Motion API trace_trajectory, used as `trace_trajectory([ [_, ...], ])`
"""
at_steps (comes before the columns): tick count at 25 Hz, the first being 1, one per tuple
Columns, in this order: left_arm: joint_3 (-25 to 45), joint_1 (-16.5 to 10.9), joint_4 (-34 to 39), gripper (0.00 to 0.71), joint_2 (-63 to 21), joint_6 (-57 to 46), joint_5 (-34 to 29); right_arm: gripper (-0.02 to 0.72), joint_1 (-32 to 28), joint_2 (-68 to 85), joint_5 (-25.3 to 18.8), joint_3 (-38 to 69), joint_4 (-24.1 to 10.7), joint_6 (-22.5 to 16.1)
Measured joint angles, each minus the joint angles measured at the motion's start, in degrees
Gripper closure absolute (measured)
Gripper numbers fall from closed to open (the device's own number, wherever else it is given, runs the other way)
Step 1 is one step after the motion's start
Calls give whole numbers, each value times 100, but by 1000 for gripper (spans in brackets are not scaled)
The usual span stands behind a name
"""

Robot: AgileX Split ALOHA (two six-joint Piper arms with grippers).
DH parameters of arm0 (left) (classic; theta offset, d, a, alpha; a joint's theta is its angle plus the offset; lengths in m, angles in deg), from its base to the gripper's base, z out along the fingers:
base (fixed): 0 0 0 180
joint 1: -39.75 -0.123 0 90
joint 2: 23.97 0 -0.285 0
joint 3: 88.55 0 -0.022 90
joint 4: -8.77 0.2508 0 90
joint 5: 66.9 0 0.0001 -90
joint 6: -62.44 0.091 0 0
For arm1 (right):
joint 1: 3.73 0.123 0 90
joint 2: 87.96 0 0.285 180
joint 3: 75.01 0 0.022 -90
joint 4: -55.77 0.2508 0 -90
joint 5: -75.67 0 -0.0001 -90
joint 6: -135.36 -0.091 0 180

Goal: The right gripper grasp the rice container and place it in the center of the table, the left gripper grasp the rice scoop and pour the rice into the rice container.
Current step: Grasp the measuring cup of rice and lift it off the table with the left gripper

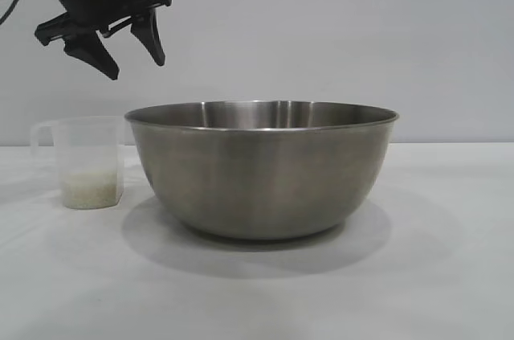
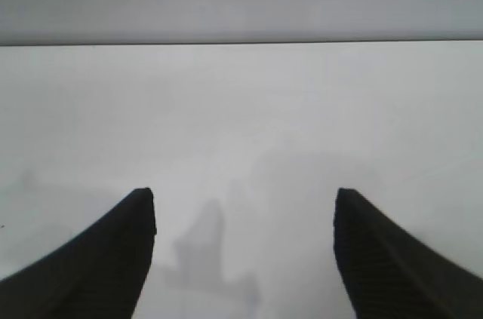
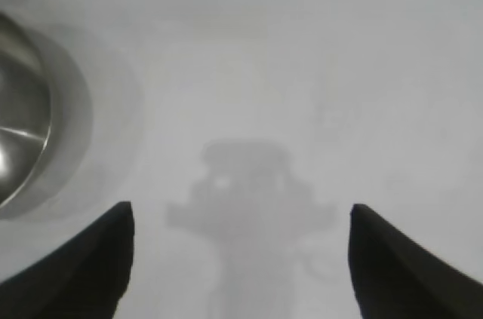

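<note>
Here the rice container [image 1: 263, 170] sits on the white desk [image 1: 434, 276] at about the middle of the exterior view, upright, its rolled rim level and its shadow spread on the surface beneath it. Just to its left stands the rice scoop [image 1: 83, 163], upright on the desk, close beside the container's wall; whether the two touch cannot be told. A shallow layer of rice [image 1: 91, 191] lies in the bottom of the scoop, and its loop handle points left, away from the container. The left gripper [image 1: 128, 57] hangs in the air above the scoop, high at the upper left, released, its two pointed fingers spread apart and aimed downward with nothing between them. In the left wrist view those fingers [image 2: 113, 259] frame bare desk and the arm's own shadow. The right gripper [image 3: 241, 259] is out of the exterior view; its wrist view shows it released too, fingers wide apart over bare desk, holding nothing, with the edge of the rice container [image 3: 23, 130] off to one side, clear of the fingers.
</note>
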Motion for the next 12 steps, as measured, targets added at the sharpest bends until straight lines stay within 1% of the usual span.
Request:
trace_trajectory([
  [4,0,0,0,235,0,0,0,178,0,1128,12,935,-12,0],
  [12,0,0,0,235,0,0,-10,178,0,3246,550,2556,-15,-4],
])
